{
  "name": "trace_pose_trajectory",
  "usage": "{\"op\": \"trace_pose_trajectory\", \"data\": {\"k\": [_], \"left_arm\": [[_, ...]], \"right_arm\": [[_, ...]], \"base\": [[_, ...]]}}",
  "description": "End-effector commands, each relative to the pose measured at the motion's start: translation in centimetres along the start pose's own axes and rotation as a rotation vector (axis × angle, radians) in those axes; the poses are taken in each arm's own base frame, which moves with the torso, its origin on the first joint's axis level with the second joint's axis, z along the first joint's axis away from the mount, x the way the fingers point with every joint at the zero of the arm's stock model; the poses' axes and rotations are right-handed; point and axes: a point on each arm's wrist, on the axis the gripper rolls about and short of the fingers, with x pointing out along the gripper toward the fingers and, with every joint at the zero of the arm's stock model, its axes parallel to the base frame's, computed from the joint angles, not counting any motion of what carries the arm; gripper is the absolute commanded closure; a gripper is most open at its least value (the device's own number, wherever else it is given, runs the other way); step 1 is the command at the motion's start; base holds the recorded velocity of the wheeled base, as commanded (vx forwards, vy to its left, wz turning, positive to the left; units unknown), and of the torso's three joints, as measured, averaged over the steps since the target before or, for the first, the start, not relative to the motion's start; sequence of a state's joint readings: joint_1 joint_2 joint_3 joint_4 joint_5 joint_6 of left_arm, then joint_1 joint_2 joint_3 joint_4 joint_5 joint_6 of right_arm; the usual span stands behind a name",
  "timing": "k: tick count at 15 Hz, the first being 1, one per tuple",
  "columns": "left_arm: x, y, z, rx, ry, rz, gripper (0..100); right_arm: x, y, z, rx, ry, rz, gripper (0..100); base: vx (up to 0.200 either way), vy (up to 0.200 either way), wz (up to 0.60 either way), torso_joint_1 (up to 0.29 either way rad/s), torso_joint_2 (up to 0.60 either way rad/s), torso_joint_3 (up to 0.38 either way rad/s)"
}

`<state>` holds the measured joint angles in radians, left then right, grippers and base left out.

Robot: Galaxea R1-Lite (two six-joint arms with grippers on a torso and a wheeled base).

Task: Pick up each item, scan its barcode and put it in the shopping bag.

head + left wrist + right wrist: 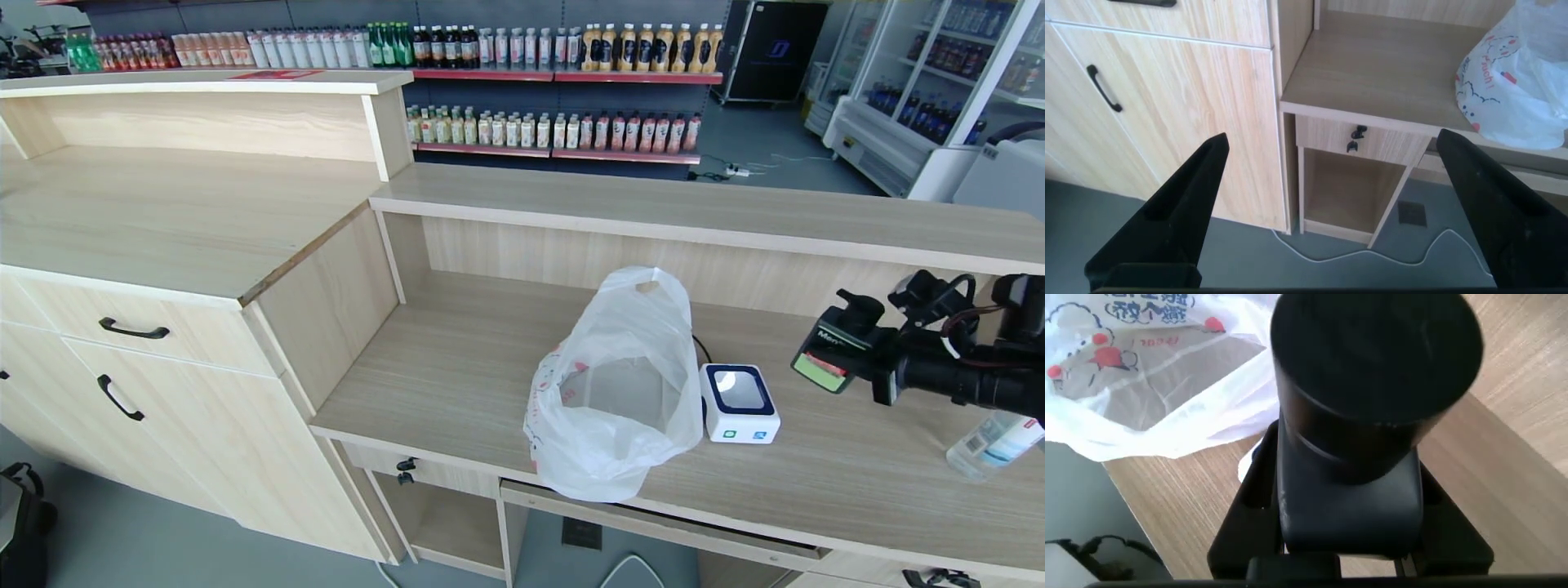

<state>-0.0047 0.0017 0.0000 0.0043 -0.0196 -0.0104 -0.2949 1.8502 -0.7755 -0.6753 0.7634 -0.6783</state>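
1. Your right gripper is clamped on a black bottle; it holds the bottle in the air above the counter, to the right of the scanner and clear of it.
2. In the right wrist view the black bottle's round end faces the camera; the gripper's fingers press its sides, with wood grain and white plastic beneath.
3. The bottle's label carries a green and red patch (turned toward the scanner's side in the head view); I cannot tell whether a barcode shows.
4. The shopping bag stands on the counter just left of the scanner, touching or nearly touching it; its mouth gapes toward you, one handle loop sticks up at the top, and its lower edge hangs over the counter's front lip.
5. The scanner is a small white box with a dark-framed window facing up; a dark cable runs off behind it.
6. Your left gripper is spread wide and holds nothing; it is held high, before the cupboard front and the open compartment under the counter's left end, with the bag off to one side.
7. A clear bottle lies on its side on the counter under your right arm.
8. Shelves of drinks and a glass-door fridge stand in the room behind.
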Motion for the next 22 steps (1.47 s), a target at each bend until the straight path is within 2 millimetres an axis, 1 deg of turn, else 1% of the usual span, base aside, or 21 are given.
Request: {"op": "trace_pose_trajectory", "data": {"k": [1,3,4,5,7,8,9,10,11,13,14,15,17,19,21,22], "left_arm": [[0.0,0.0,0.0,0.000,-0.001,0.000,0],[0.0,0.0,0.0,0.000,0.000,0.000,0],[0.0,0.0,0.0,0.000,0.000,0.000,0],[0.0,0.0,0.0,0.000,0.000,0.000,0],[0.0,0.0,0.0,0.000,0.000,0.000,0],[0.0,0.0,0.0,0.000,0.000,0.000,0],[0.0,0.0,0.0,0.000,0.000,0.000,0],[0.0,0.0,0.0,0.000,0.000,0.000,0],[0.0,0.0,0.0,0.000,-0.001,0.000,0],[0.0,0.0,0.0,0.000,0.000,0.000,0],[0.0,0.0,0.0,0.000,0.000,0.000,0],[0.0,0.0,0.0,0.000,0.000,0.000,0],[0.0,0.0,0.0,0.000,0.000,0.000,0],[0.0,0.0,0.0,0.000,0.000,0.000,0],[0.0,0.0,0.0,0.000,-0.001,0.000,0],[0.0,0.0,0.0,0.000,0.000,0.000,0]], "right_arm": [[-5.9,0.9,2.6,-0.126,0.037,-0.135,100],[-7.2,1.5,3.4,-0.184,0.087,-0.187,100],[-7.1,1.2,3.4,-0.181,0.150,-0.249,100],[-6.7,1.1,3.7,-0.186,0.217,-0.338,100],[-5.4,1.8,4.6,-0.037,0.203,-0.406,100],[-4.1,2.5,5.4,0.042,0.216,-0.474,100],[-2.6,2.8,5.4,0.126,0.222,-0.504,100],[-1.0,3.0,4.9,0.206,0.219,-0.480,100],[0.1,3.1,4.4,0.221,0.228,-0.460,100],[3.2,4.2,4.2,0.278,0.137,-0.415,100],[5.2,5.1,4.4,0.324,0.064,-0.385,100],[6.6,5.4,4.0,0.331,0.026,-0.361,100],[8.7,6.1,2.2,0.327,0.017,-0.291,100],[10.4,6.4,0.6,0.336,0.029,-0.252,100],[11.6,6.5,-0.2,0.339,0.027,-0.230,100],[13.0,6.3,-0.8,0.332,0.000,-0.219,100]], "base": [[0.000,0.000,0.00,0.000,0.00,0.000],[0.000,0.000,0.00,0.000,0.00,0.000],[0.000,0.000,0.00,0.000,0.00,0.000],[0.000,0.000,0.60,-0.002,0.01,0.002],[0.000,0.000,0.60,0.002,0.00,0.002],[0.000,0.000,0.60,0.002,0.00,0.002],[0.000,0.000,0.00,0.000,0.00,0.000],[0.000,0.000,0.00,0.000,0.00,0.000],[0.000,0.000,0.00,0.000,0.00,0.000],[0.000,0.000,0.00,0.000,0.00,0.000],[0.000,0.000,0.00,0.000,0.00,0.000],[0.000,0.000,0.00,0.000,0.00,0.000],[0.000,0.000,0.00,0.000,0.00,0.000],[0.000,0.000,0.00,0.000,0.00,0.000],[0.000,0.000,0.00,0.000,0.00,0.000],[0.000,0.000,0.00,0.000,0.00,0.000]]}}
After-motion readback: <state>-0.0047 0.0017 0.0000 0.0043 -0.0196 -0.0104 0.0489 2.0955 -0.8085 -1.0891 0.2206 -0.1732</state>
